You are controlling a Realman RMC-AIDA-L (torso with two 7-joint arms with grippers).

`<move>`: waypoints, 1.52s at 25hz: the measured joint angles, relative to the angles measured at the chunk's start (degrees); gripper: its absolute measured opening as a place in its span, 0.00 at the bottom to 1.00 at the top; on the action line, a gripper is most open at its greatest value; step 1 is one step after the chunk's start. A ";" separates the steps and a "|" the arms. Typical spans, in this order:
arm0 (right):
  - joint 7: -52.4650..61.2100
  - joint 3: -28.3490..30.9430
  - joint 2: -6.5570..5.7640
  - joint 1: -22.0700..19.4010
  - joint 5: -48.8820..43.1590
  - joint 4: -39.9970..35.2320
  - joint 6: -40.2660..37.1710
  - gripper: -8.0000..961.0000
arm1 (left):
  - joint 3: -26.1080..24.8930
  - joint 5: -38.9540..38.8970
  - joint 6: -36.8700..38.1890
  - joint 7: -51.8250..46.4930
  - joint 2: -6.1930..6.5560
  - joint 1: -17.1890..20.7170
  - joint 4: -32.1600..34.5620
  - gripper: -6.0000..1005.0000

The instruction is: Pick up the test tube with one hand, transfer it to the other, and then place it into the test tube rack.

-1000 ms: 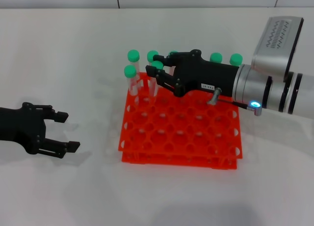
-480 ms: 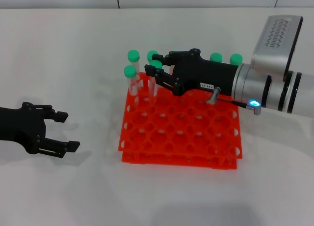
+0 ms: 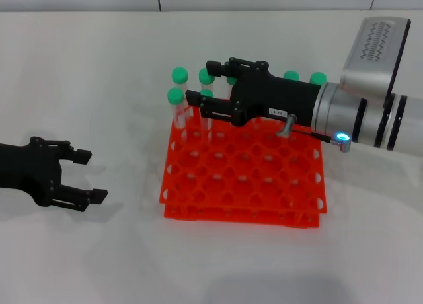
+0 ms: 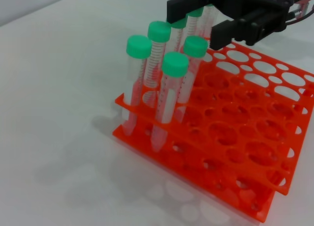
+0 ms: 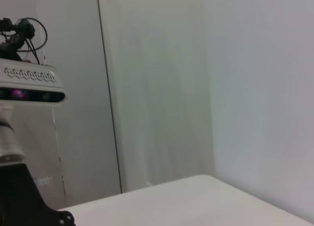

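The test tube [image 3: 207,94], clear with a green cap, stands upright in the second row of the orange-red test tube rack [image 3: 244,185] near its back left corner. My right gripper [image 3: 201,84], black with a white label, is open around the tube's top, one finger on each side and clear of the cap. In the left wrist view the same tube [image 4: 196,45] stands just in front of that gripper [image 4: 196,22]. My left gripper [image 3: 82,176] is open and empty above the table at the far left. The right wrist view shows neither the tube nor the rack.
Three more green-capped tubes [image 3: 179,75] stand close around it in the rack's back left corner. Others [image 3: 318,78] stand along the back row behind the right arm. The rack's [image 4: 245,152] front rows hold no tubes. A white table [image 3: 99,251] lies all around.
My right gripper has opened and let go of the test tube, which now stands lower in the rack. The left arm has not moved.
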 joint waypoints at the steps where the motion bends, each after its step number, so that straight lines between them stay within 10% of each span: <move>1: -0.14 0.04 -0.04 -0.43 0.00 -0.52 -0.20 0.68 | -0.08 -0.01 0.03 0.04 0.01 0.00 0.00 0.88; 14: 0.70 6.74 -3.04 -10.20 -2.53 -8.40 -5.92 0.72 | -3.59 -5.92 0.19 1.67 0.42 0.91 -1.56 0.88; 22: 15.78 23.90 -6.47 -14.59 -25.97 -11.20 -14.87 0.72 | -5.06 -13.89 0.18 1.07 -0.64 1.92 -2.78 0.88; 29: 21.36 43.14 -6.79 -15.23 -47.50 -12.02 -30.64 0.71 | -4.98 -22.47 0.43 1.00 -1.33 3.62 -5.50 0.88; 38: 22.53 46.74 -6.85 -15.08 -53.79 -14.59 -34.49 0.71 | -4.71 -25.37 1.34 0.98 -2.77 4.27 -8.21 0.88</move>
